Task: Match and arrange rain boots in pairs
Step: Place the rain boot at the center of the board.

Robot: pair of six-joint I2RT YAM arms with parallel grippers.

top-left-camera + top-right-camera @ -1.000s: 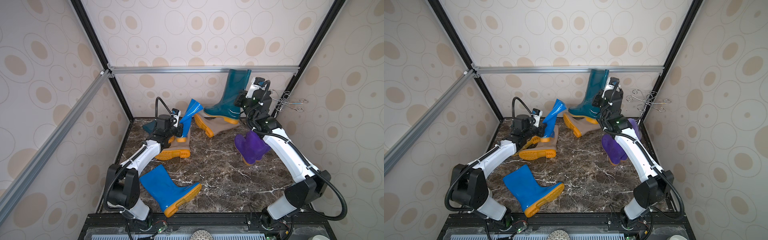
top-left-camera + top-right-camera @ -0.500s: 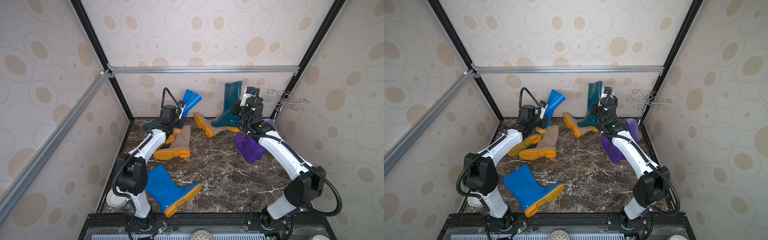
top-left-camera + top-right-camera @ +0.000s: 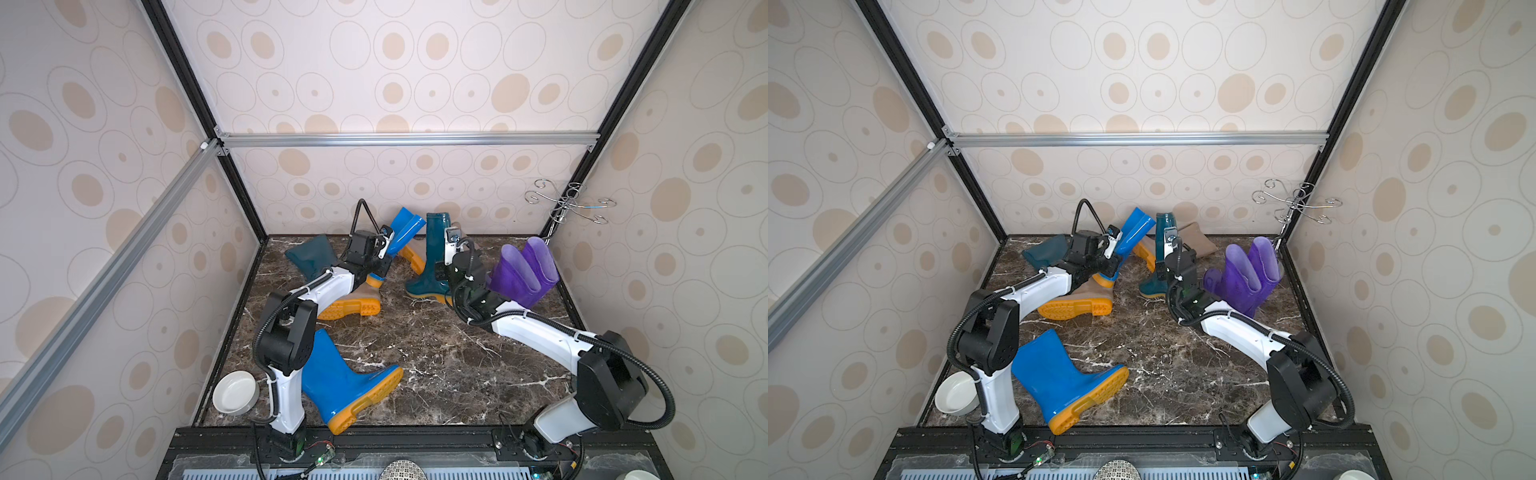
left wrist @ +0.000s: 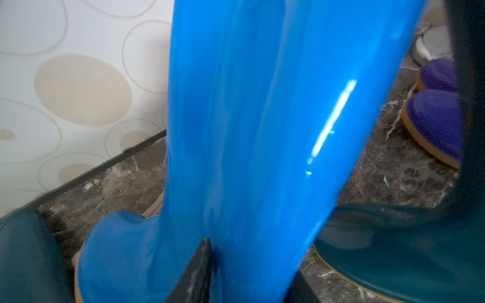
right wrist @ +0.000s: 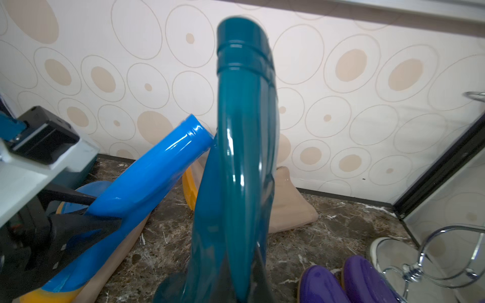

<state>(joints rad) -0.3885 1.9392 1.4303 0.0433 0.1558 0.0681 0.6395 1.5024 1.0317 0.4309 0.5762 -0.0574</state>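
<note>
Both arms reach near the back wall [image 3: 374, 187]; right gripper [image 5: 242, 286] clenches the shaft of the upright dark teal boot [image 3: 434, 253]; left gripper [image 4: 249, 278] straddles the leaning bright blue boot [image 3: 405, 228], grasping or released I cannot tell

The upright teal boot [image 3: 1162, 232] hides most of the far beige boot [image 3: 1198, 245]

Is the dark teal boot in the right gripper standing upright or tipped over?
Upright: the dark teal boot stands on its sole, shaft vertical, the right gripper pinching it.

Blue boot [image 4: 262, 131]; teal boot [image 4: 406, 249] beside
</note>
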